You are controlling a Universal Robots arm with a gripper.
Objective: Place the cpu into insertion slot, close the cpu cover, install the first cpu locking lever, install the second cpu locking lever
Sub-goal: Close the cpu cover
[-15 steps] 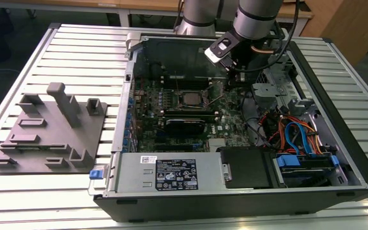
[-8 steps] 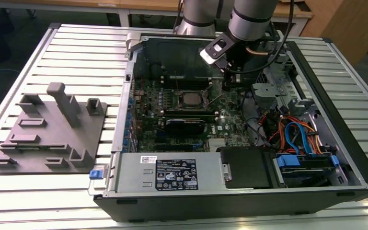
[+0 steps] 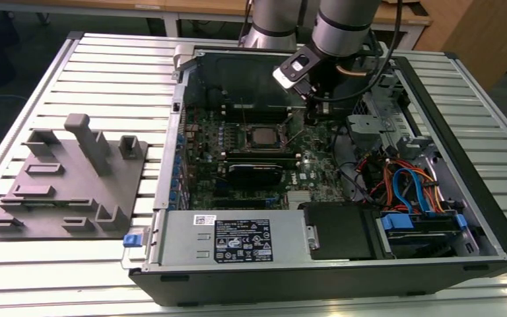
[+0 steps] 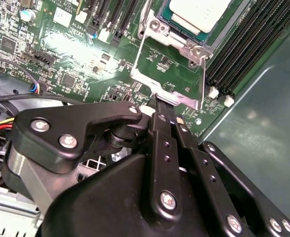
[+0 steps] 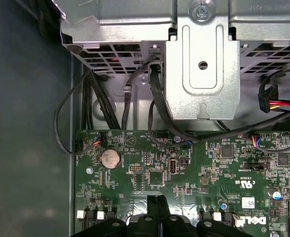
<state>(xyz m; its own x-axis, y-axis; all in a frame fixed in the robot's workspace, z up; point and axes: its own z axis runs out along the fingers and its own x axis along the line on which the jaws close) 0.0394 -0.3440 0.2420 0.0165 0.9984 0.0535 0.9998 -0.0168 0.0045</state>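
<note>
The cpu (image 4: 199, 12), a silver-grey square, lies in the insertion slot (image 3: 258, 137) on the green board inside the open computer case. The cpu cover (image 4: 182, 96), a thin silver frame, stands swung up from its hinge beside the chip, and green board shows through its opening. My gripper (image 4: 154, 98) is shut, with nothing between its black fingers. Its tip rests against the cover's free edge. In the exterior view the gripper (image 3: 311, 113) hangs just to the right of the slot. In the first wrist view the joined fingertips (image 5: 158, 200) sit low over the board.
Long black memory slots (image 4: 243, 44) run beside the socket. A metal drive cage (image 5: 201, 59) with black cables stands past the board's edge. Coloured cables (image 3: 408, 188) fill the case's right side. A grey fixture plate (image 3: 68, 178) lies on the table to the case's left.
</note>
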